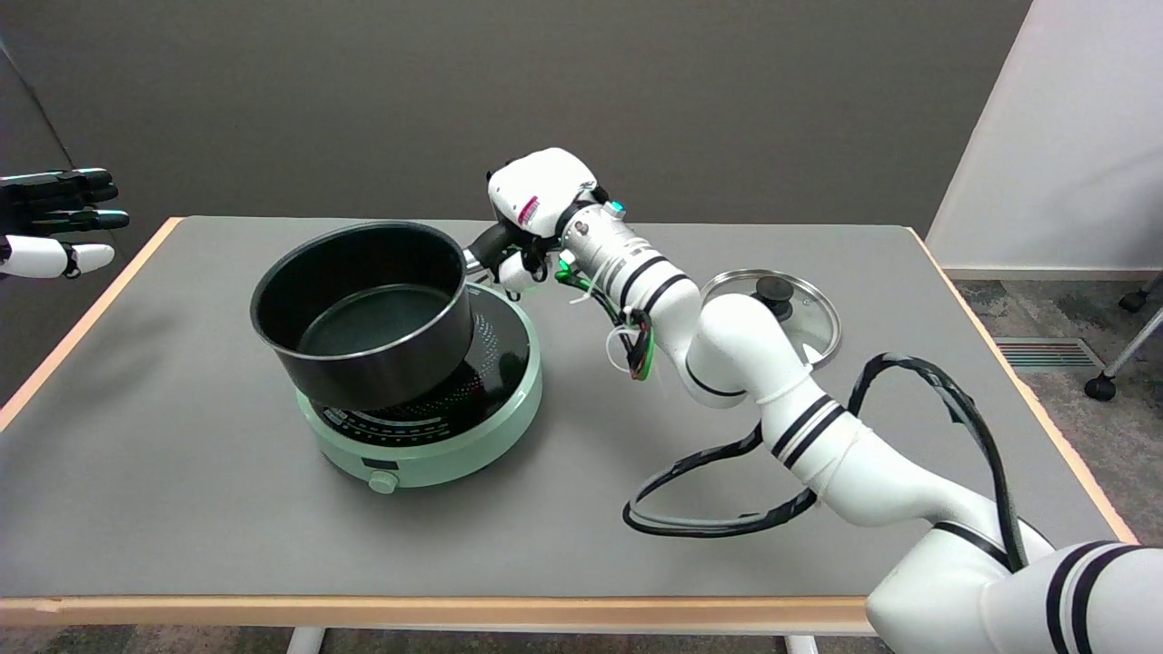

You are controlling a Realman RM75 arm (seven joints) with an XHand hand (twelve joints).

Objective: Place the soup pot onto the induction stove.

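Note:
The black soup pot (368,313) is tilted over the mint-green induction stove (427,400), its base over the stove's dark top and leaning toward the camera. My right hand (531,222) grips the pot's handle at the pot's right rear side, fingers curled around it. The pot is empty and has no lid on. Whether the pot's base touches the stove top is hard to tell; its right side looks raised.
A glass lid (772,313) with a black knob lies on the grey table (182,500) to the right, partly behind my forearm. A black cable loops over the table near my arm. The idle left hand (54,222) hangs at the upper left.

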